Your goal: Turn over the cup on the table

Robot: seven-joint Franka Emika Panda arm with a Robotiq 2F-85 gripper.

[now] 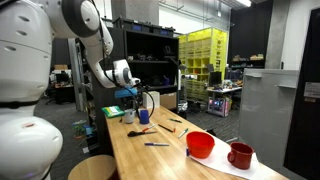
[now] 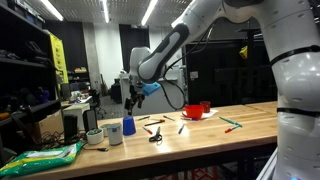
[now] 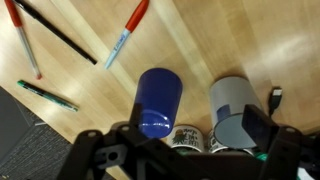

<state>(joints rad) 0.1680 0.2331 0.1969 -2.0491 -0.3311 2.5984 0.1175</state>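
The small blue cup (image 3: 158, 102) stands on the light wood table (image 3: 200, 50); its upper end looks closed and glossy. It also shows in both exterior views (image 1: 144, 116) (image 2: 128, 126). My gripper (image 3: 175, 138) hangs above it, open and empty, with one finger to the left of the blue cup and the other over a grey cup (image 3: 233, 110) standing beside it. In both exterior views the gripper (image 1: 134, 99) (image 2: 133, 98) is a little above the cups and apart from them.
Pens (image 3: 128, 30) and markers (image 3: 45, 95) lie scattered on the wood beyond the cups. A red bowl (image 1: 200, 145) and a dark red mug (image 1: 240, 155) stand further along the table. A green bag (image 2: 40, 158) and scissors (image 2: 156, 135) lie near the cups.
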